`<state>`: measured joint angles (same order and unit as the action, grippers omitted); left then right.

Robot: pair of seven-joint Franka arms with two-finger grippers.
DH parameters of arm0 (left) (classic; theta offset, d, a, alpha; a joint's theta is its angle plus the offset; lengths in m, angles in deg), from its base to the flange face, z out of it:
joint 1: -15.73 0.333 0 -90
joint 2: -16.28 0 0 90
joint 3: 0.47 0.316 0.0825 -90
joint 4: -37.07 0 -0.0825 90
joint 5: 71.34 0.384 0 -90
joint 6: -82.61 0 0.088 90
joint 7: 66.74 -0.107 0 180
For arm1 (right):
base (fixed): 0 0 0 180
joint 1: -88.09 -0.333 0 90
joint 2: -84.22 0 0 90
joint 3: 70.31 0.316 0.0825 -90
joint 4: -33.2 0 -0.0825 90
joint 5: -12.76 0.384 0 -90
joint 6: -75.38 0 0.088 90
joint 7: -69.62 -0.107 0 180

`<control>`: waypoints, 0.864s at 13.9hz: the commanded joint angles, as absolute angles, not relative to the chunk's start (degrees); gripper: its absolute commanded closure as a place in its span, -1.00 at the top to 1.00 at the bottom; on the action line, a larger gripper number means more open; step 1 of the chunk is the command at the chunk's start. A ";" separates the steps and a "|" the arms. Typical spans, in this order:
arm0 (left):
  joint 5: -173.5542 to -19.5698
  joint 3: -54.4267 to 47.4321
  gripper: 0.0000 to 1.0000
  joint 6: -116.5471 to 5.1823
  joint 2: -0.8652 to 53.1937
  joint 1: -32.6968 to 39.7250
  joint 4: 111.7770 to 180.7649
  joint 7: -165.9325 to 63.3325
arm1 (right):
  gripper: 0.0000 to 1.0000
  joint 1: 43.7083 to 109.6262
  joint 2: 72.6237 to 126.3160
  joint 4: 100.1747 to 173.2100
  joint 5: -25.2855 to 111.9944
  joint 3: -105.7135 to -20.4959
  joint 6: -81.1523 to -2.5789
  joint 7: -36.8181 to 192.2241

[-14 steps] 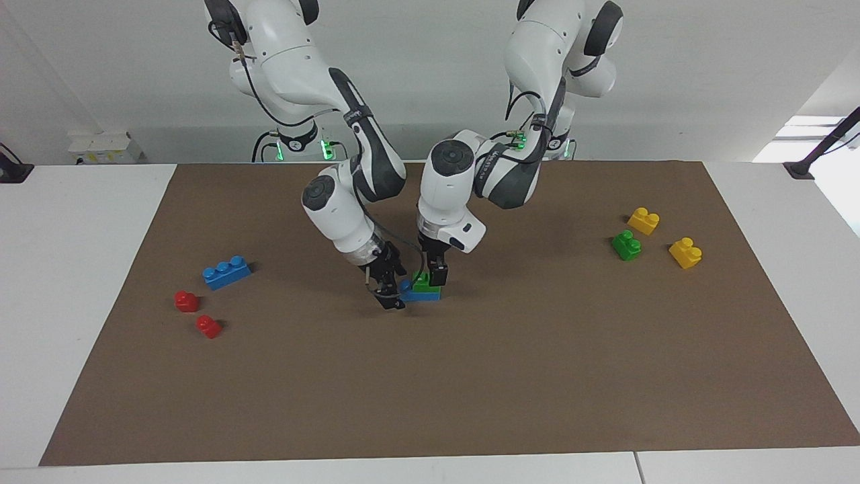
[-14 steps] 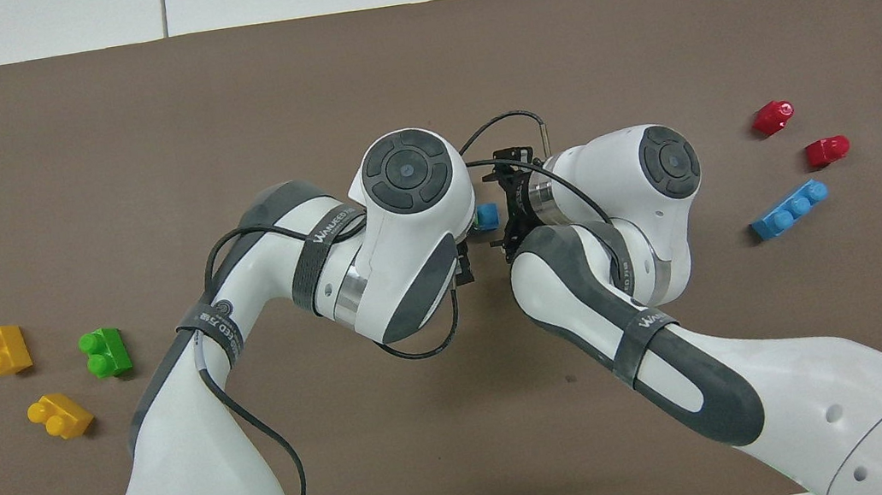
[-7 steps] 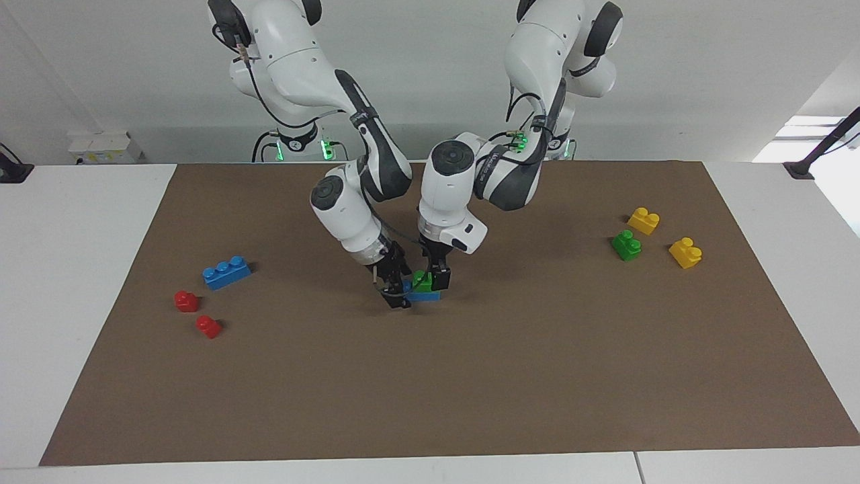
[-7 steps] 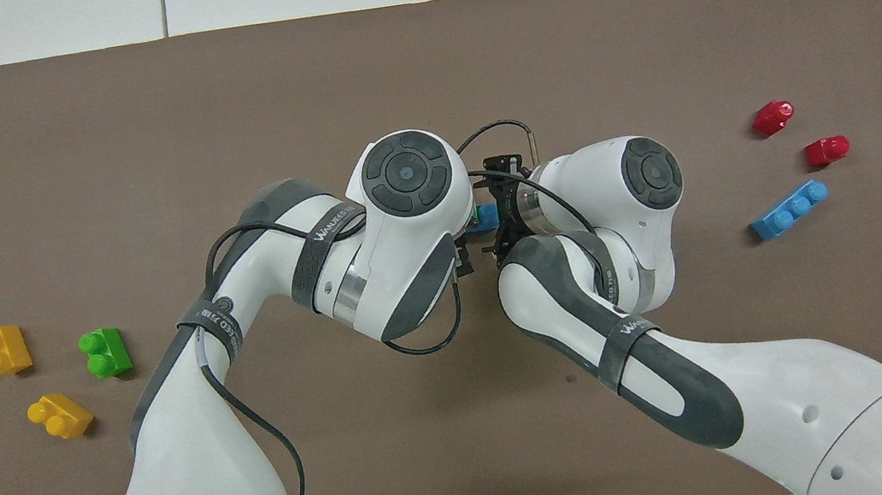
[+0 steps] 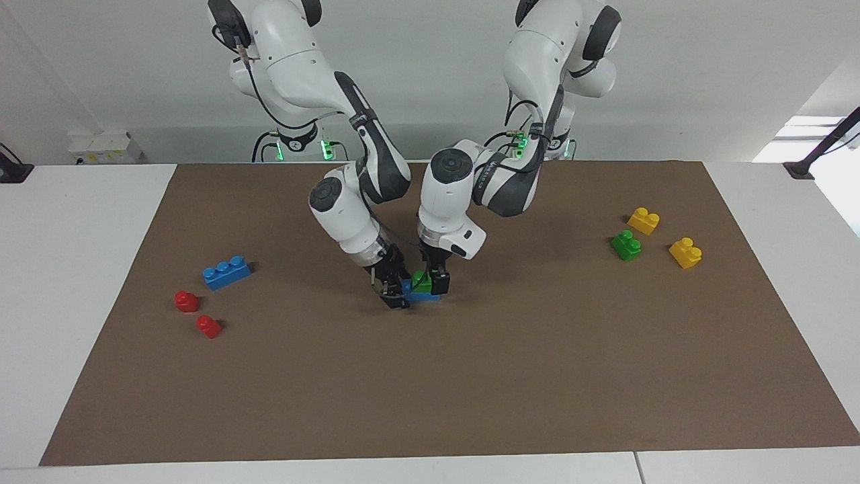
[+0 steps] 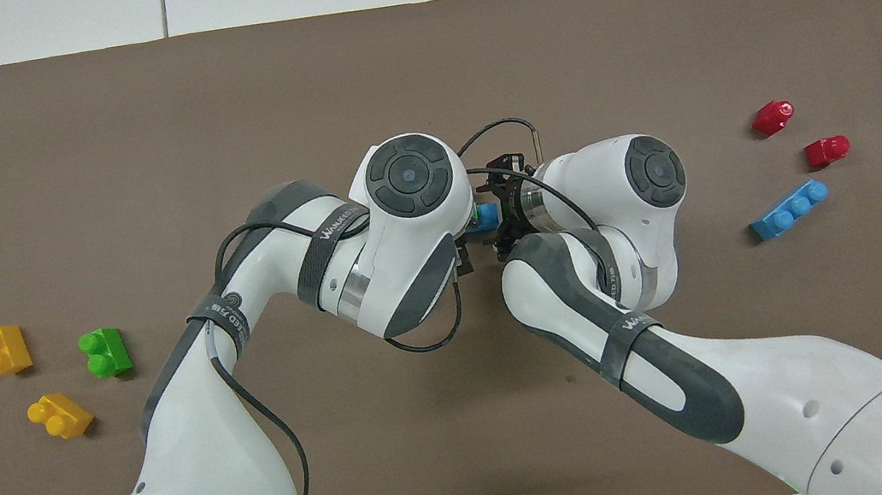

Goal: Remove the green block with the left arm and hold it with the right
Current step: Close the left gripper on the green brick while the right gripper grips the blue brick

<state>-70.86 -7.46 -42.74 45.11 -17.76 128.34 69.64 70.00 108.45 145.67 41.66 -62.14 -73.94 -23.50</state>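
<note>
A small green block (image 5: 420,277) sits on a blue brick (image 5: 423,295) at the middle of the brown mat. My left gripper (image 5: 431,279) comes straight down on the green block, with its fingers open above it. My right gripper (image 5: 398,294) comes in at a slant and is closing on the blue brick's end toward the right arm's end of the table. In the overhead view only a bit of the blue brick (image 6: 487,215) and a sliver of the green block (image 6: 475,213) show between the two wrists.
A second green block (image 5: 626,246) lies between two yellow bricks (image 5: 643,220) (image 5: 685,253) toward the left arm's end. A blue three-stud brick (image 5: 226,271) and two red pieces (image 5: 186,300) (image 5: 208,327) lie toward the right arm's end.
My right gripper has stayed at the blue brick's end and started to close. My left gripper has stayed over the green block and sunk slightly.
</note>
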 commanded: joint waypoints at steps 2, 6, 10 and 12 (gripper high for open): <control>-69.93 -6.71 1.00 -44.13 44.84 -18.46 129.27 70.98 | -0.29 70.25 109.00 145.88 43.26 -61.78 -75.35 -23.11; -69.93 -6.71 1.00 -44.39 44.84 -18.20 129.62 70.98 | -1.00 69.72 109.26 145.88 44.92 -61.78 -77.37 -21.44; -69.93 -6.36 1.00 -45.18 44.76 -18.28 130.32 70.98 | -1.00 69.64 110.06 145.97 45.20 -61.87 -78.25 -21.44; -69.84 -6.36 0.36 -45.18 44.76 -18.54 130.32 71.24 | -1.00 69.55 110.06 146.23 45.20 -61.87 -79.04 -21.35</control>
